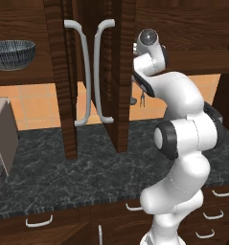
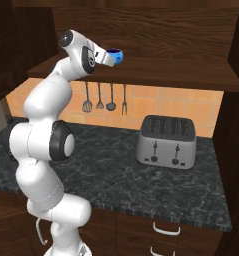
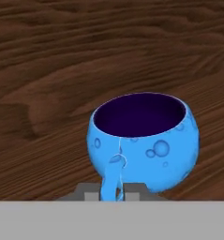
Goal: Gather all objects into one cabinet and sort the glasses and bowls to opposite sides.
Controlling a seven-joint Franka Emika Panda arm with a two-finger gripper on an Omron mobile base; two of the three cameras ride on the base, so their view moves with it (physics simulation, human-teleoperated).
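Note:
A small glossy blue mug [image 3: 144,145] with a dark inside stands upright in the hand view, with wood grain behind it. My gripper [image 3: 110,193] is shut on the mug's handle, one fingertip [image 3: 87,194] on each side of a strip of blue. From the right base view the gripper [image 2: 110,58] reaches onto the cabinet shelf [image 2: 181,70] with the blue mug [image 2: 116,56] at its tip. I cannot tell whether the mug touches the shelf. A wide dark striped bowl [image 1: 10,53] rests on the shelf's far left.
Two tall cabinet doors [image 1: 63,95] stand open with curved grey handles [image 1: 85,72], just left of the arm. On the dark stone counter [image 2: 106,165] stand a toaster [image 2: 166,142] and a beige coffee machine [image 1: 1,139]. Utensils [image 2: 103,97] hang on the tiled wall.

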